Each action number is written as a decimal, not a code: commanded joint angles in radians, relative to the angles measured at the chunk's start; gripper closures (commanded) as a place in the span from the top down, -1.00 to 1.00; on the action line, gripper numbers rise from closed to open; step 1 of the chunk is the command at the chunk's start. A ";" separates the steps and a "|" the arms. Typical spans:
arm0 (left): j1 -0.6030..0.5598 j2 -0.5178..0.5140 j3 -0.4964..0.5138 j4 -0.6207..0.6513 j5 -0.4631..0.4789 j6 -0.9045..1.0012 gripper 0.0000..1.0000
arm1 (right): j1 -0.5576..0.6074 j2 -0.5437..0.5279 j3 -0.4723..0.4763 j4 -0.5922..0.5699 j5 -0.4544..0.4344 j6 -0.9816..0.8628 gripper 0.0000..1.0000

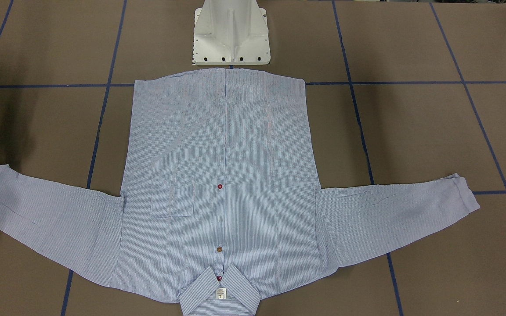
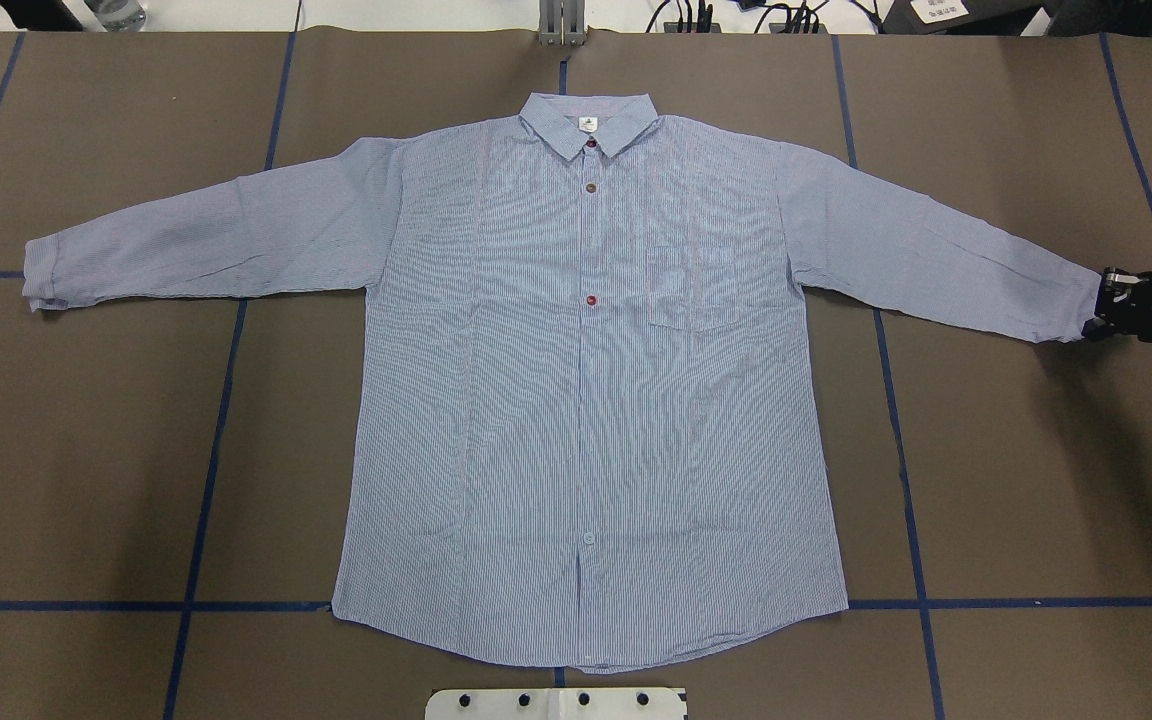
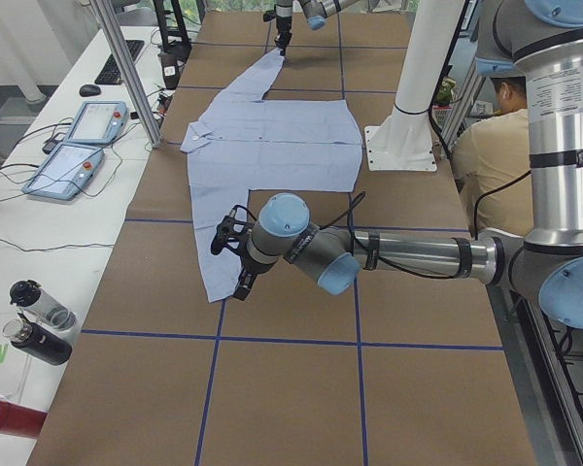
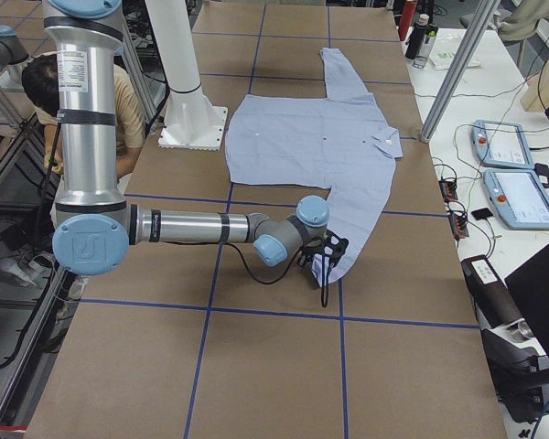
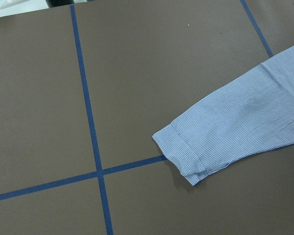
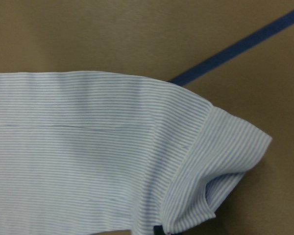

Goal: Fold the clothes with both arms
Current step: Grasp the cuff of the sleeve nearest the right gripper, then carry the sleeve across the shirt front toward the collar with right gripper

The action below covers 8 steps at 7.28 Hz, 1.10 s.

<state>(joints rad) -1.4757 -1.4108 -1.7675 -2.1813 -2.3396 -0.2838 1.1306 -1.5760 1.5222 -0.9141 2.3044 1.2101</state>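
Shirt, one, flat; left gripper and right gripper, two, left open, right closed on a cuff.

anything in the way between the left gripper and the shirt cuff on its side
Nothing visible. The left wrist view shows that cuff lying on the brown table, with only blue tape lines beside it. The left gripper hangs near that sleeve.

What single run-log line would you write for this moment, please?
shirt: flat, unfolded | right gripper: at cuff, closed on it | left gripper: raised near other cuff, open | fold: not started
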 commanded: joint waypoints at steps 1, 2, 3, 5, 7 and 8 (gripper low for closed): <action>0.000 0.000 0.000 0.000 0.000 0.002 0.99 | 0.000 0.081 0.061 -0.009 -0.011 0.009 -1.00; 0.000 0.000 -0.004 -0.002 -0.001 0.002 0.99 | -0.014 0.141 0.062 -0.009 -0.019 0.026 -1.00; 0.000 0.000 -0.006 -0.002 0.000 0.002 0.99 | -0.061 0.212 0.059 -0.017 -0.020 0.029 -1.00; 0.000 0.000 -0.006 -0.002 0.003 0.006 0.98 | -0.154 0.423 0.062 -0.232 -0.104 0.063 -1.00; -0.002 0.003 -0.026 -0.002 0.005 0.008 0.99 | -0.298 0.590 0.043 -0.310 -0.242 0.123 -1.00; -0.002 0.007 -0.033 -0.006 0.005 0.006 0.98 | -0.337 0.649 0.032 -0.321 -0.299 0.123 -1.00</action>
<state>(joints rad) -1.4766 -1.4081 -1.7901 -2.1840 -2.3352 -0.2771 0.8584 -1.0113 1.5677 -1.2092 2.0809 1.3228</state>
